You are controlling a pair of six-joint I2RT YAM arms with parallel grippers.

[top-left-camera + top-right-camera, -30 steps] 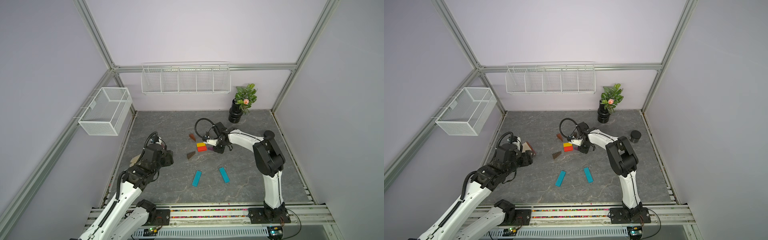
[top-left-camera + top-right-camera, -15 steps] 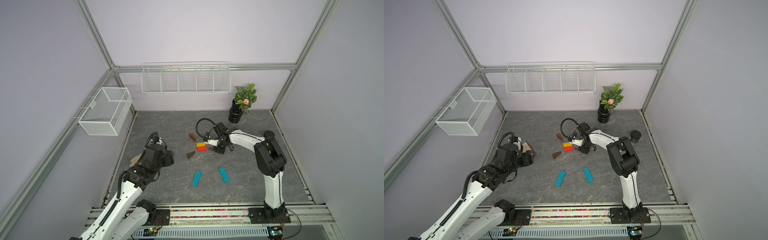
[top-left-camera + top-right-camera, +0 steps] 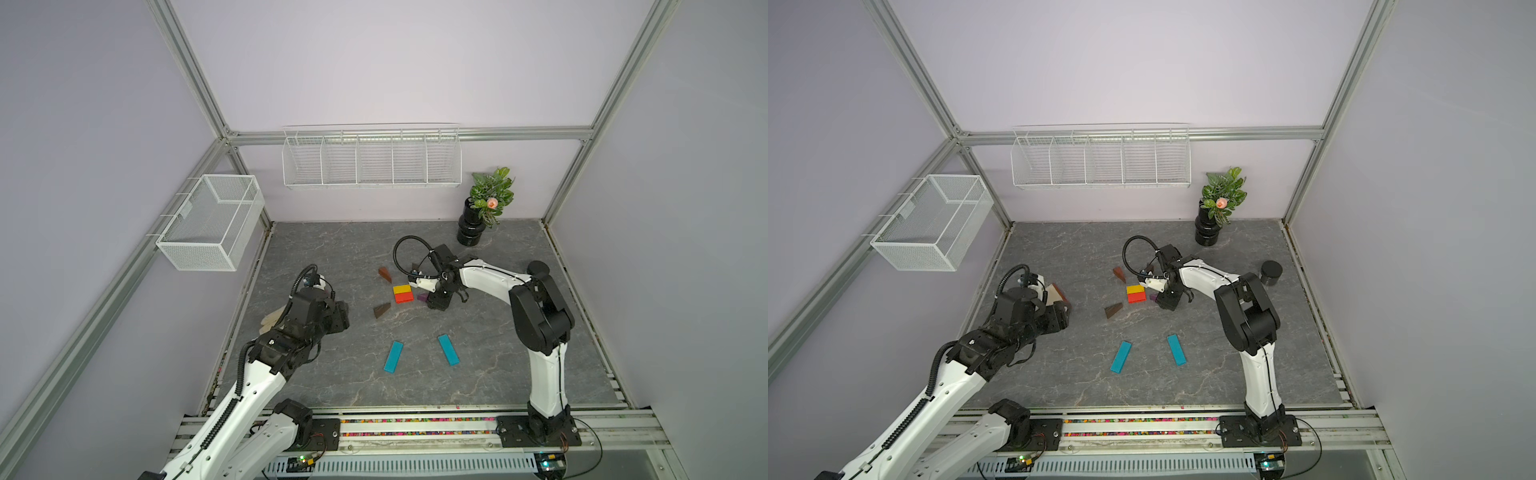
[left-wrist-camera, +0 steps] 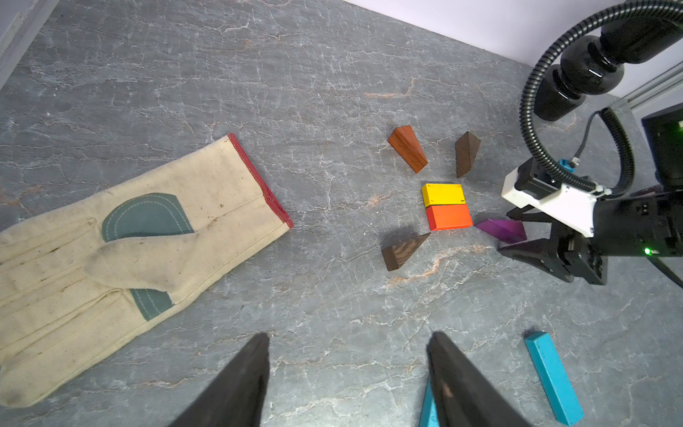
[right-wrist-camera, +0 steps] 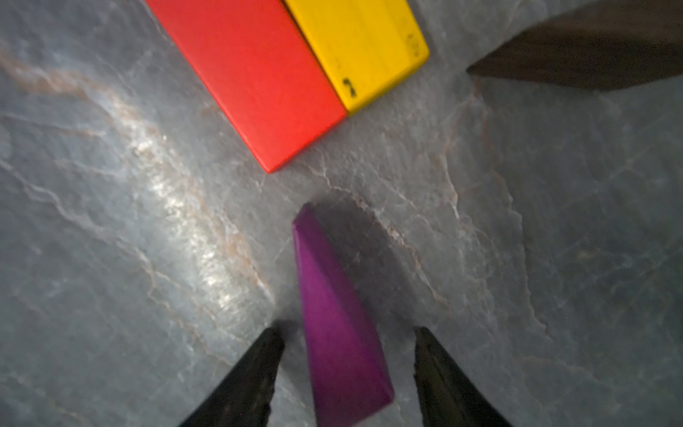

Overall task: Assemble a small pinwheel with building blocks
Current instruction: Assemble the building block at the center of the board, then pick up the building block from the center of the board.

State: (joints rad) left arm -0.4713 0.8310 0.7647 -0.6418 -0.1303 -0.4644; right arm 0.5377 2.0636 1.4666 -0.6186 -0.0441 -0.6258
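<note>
Right wrist: purple wedge (image 5: 340,325) roughly faces red block (image 5: 251,74).

Pale lilac walls (image 3: 374,62) enclose the cell, edged by an aluminium frame (image 3: 519,134). The surface (image 3: 332,249) is a grey, marble-veined slab. A white mesh basket (image 3: 212,222) hangs on a side wall and a five-bay wire rack (image 3: 371,158) on the rear wall. A potted plant (image 3: 492,191) stands in the rear corner. Lighting is even.

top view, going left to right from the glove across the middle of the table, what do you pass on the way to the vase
glove → near brown wedge → red block → purple wedge → black vase
</note>
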